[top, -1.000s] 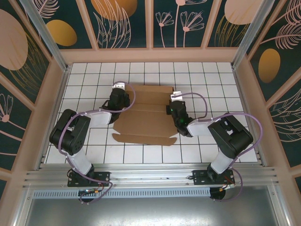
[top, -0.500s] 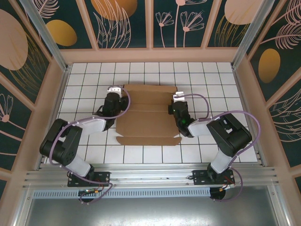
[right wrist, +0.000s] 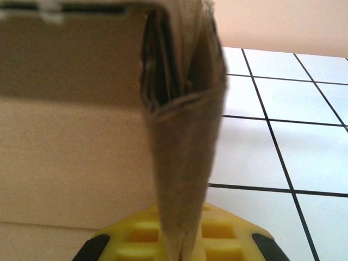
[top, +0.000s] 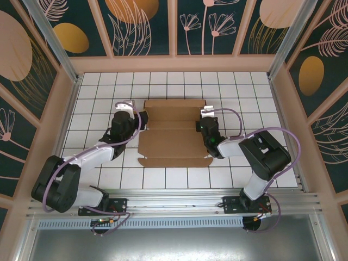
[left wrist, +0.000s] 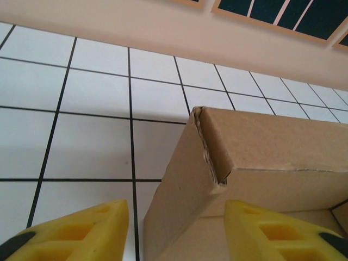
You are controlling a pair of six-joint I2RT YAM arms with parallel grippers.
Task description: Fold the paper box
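Top-down first: the paper box (top: 173,136) sits mid-table (top: 244,87), base flat, side walls partly raised, one flap lying flat toward the near edge. The left gripper (top: 139,117) is at the box's left wall by its far-left corner and the right gripper (top: 202,116) is at the right wall. Jaw state is unreadable from up there. Left wrist cam: yellow fingers (left wrist: 81,231) stand apart, astride the upright left wall, with the box corner just ahead. There's a clear gap on the outer side and nothing is clamped. Right wrist cam: fingers (right wrist: 136,236) are closed tight on the doubled-over right wall, cardboard pinched between them, white tiles (right wrist: 272,98) outside.
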